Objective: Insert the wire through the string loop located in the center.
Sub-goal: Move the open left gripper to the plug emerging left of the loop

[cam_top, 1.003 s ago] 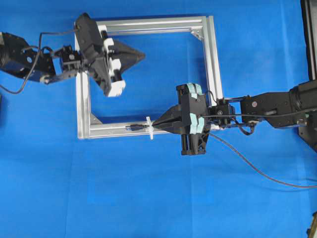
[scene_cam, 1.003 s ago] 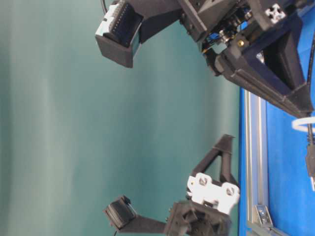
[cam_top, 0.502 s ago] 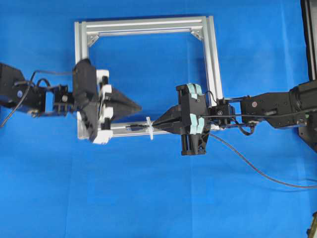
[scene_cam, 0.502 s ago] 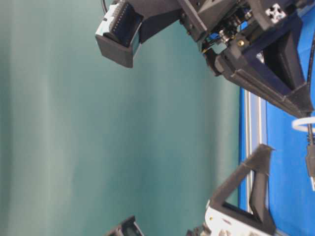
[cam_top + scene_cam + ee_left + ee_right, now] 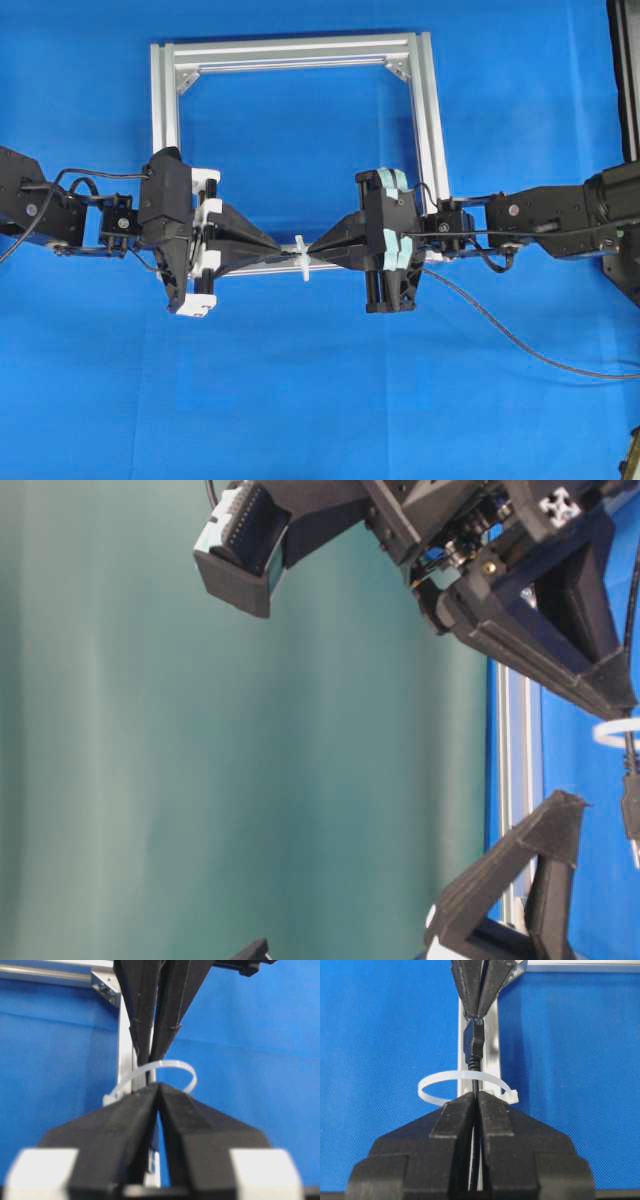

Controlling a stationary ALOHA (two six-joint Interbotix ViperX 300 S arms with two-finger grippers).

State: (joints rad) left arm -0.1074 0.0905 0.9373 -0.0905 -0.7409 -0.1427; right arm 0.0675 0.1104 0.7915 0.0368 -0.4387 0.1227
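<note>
At frame's 6 o'clock bar: right claw [image 5: 476, 1102] clamps wire [image 5: 476, 1087], plug thru string loop [image 5: 465, 1086]; left claw [image 5: 159, 1091] slightly parted at plug. Next: pinch plug, pull.

no readable text, labels, brands or numbers anywhere

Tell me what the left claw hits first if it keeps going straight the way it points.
Probably the wire's plug, poking through the loop toward the left claw; beyond it the right claw. Depth is unclear.
</note>
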